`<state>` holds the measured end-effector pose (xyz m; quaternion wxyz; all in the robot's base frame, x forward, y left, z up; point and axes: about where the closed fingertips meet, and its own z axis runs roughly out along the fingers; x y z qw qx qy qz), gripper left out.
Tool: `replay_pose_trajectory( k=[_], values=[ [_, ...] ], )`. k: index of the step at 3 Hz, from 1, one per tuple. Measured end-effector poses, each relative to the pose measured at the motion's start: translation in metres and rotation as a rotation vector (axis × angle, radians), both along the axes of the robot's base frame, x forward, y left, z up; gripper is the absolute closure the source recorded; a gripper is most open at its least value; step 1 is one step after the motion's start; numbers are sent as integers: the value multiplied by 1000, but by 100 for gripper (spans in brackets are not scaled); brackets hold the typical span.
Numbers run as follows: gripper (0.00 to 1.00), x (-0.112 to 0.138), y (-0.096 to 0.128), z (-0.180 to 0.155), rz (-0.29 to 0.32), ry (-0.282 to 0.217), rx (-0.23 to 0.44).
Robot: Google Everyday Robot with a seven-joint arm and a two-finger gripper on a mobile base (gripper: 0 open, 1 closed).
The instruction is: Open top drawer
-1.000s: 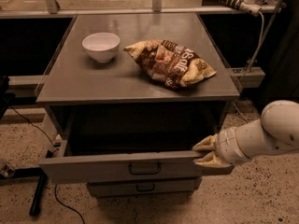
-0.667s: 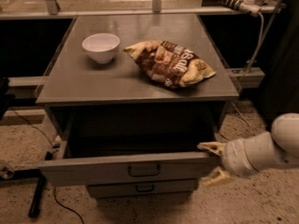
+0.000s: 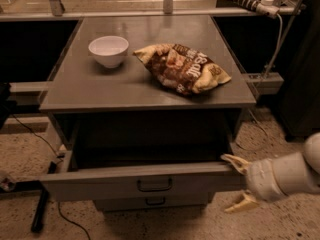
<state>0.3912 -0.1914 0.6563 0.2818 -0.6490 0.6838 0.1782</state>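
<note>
Below the grey worktop (image 3: 100, 91), my gripper (image 3: 239, 183) is at the right end of the top drawer (image 3: 100, 181), fingers (image 3: 234, 162) now spread wide and empty, the drawer just left of them standing well out, so I judge it opened.

We record: speckled beige floor (image 3: 150, 226); grey metal cabinet (image 3: 100, 91), centre; horizontal metal rail (image 3: 125, 15) behind it; black stand leg (image 3: 40, 211) on floor, left; lighting dim, warm.

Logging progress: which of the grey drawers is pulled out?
The top drawer, with the wider front, is pulled out, its inside showing; the drawer below is shut. The gripper, open, is by its right front corner.
</note>
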Motion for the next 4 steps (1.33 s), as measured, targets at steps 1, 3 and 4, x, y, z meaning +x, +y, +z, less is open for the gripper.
replay_pose_trajectory(
  k=[1, 3, 4],
  values=[
    [60, 0, 0, 8, 0, 0, 0],
    [100, 0, -1, 20, 0, 0, 0],
    [100, -4, -3, 20, -2, 1, 1]
  ],
)
